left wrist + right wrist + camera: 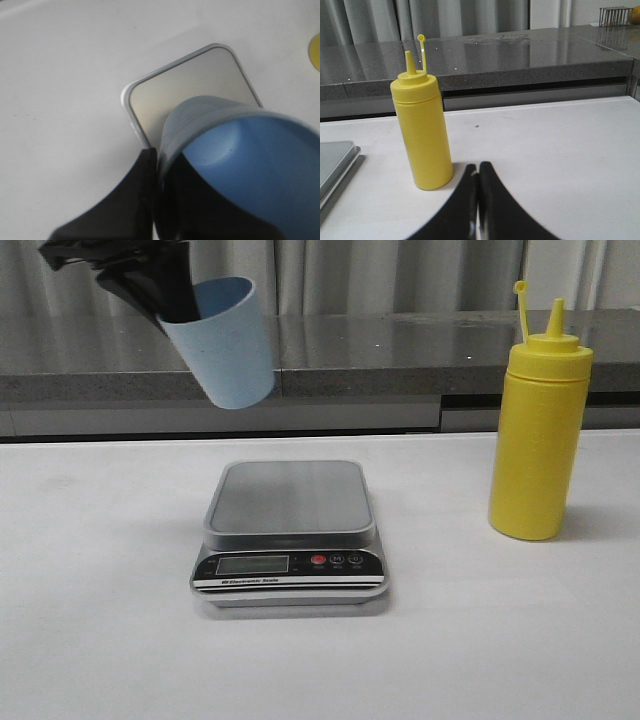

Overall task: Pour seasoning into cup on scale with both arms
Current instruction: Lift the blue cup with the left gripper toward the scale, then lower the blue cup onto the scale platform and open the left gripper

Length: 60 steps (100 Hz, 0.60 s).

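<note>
Both jaws closed: left ones (170, 295) hold the cup (228, 345) above the scale (289, 498), right ones (478, 175) empty.

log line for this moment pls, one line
left gripper: shut on cup, tilted above scale | right gripper: shut, empty, back from seasoning bottle | scale platform bare | bottle upright, cap off nozzle

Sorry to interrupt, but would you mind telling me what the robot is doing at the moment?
The left gripper holds the small pale blue plastic cup by its rim, tilted in the air above the flat silver-grey digital kitchen scale, whose platform is bare. The tall yellow plastic squeeze bottle stands upright on the white table, to the right of the scale, its cap off the nozzle. The right gripper sits back from the bottle with its fingers together, holding nothing.
</note>
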### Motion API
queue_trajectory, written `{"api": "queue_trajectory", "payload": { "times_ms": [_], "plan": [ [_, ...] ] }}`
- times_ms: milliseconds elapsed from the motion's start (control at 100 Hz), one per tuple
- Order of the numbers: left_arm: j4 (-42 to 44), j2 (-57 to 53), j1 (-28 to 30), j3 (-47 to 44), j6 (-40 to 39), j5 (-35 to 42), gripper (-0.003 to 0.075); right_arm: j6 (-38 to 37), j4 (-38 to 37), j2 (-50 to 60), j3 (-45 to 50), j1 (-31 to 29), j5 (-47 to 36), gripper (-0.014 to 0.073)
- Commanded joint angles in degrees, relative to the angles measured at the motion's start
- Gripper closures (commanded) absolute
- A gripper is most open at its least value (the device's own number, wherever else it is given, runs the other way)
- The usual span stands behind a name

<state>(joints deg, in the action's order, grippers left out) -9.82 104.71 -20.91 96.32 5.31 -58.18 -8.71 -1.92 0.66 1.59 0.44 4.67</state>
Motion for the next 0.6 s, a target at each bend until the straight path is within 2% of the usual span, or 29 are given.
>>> {"api": "queue_trajectory", "payload": {
  "times_ms": [0, 180, 510, 590],
  "plan": [
    [-0.16, 0.64, -2.5, 4.43, -1.16, -0.84, 0.0741, 0.6, -0.15, 0.99, -1.01, -0.25, -4.67, 0.0654],
    [-0.16, 5.69, -5.5, 8.96, -1.38, -2.45, 0.0741, 0.6, -0.15, 0.99, -1.01, -0.25, -4.67, 0.0654],
    [-0.16, 8.79, -5.56, 9.12, -1.47, -3.96, 0.074, 0.6, -0.15, 0.99, -1.01, -0.25, -4.67, 0.0654],
    [-0.16, 8.79, -5.56, 9.12, -1.47, -3.96, 0.072, 0.6, -0.15, 0.99, -1.01, -0.25, -4.67, 0.0654]
  ]
}}
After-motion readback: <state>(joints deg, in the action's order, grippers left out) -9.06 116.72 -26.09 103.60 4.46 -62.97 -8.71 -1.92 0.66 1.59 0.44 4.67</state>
